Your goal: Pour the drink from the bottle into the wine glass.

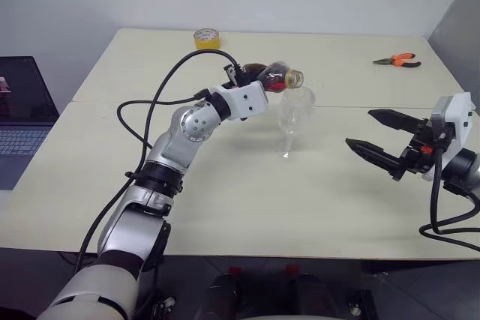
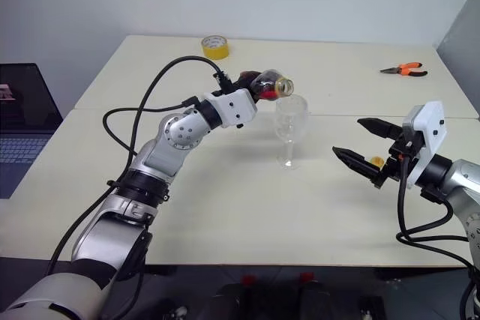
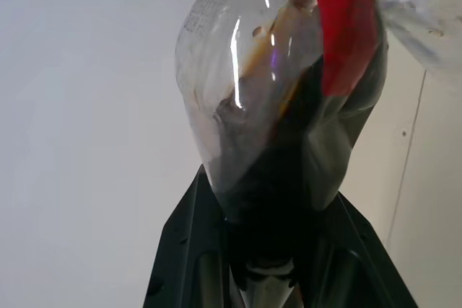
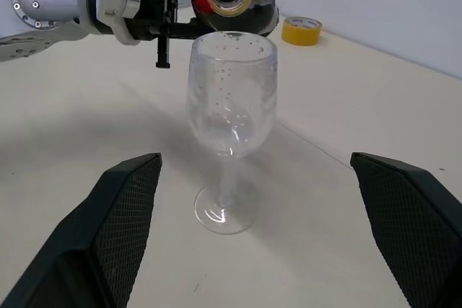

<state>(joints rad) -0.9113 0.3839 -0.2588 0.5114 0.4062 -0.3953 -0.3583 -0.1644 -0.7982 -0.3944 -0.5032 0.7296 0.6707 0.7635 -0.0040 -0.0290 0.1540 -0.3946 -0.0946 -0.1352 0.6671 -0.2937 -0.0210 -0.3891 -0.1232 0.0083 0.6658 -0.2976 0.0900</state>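
Above the wine glass (image 1: 295, 114) on the table (image 1: 225, 185): bottle (image 1: 274, 75), light, thin-walled, probably slippery, gripped round its belly by the left pincer (image 1: 241, 74), tipped mouth-first. Glass fragile, top-heavy. Right pincer (image 1: 377, 139) stood open, empty.

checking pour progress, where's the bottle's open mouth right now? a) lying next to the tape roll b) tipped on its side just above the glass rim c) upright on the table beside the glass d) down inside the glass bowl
b: the left tool holds the bottle tipped near level, its uncapped mouth just above the rim of the wine glass, which looks empty of drink.
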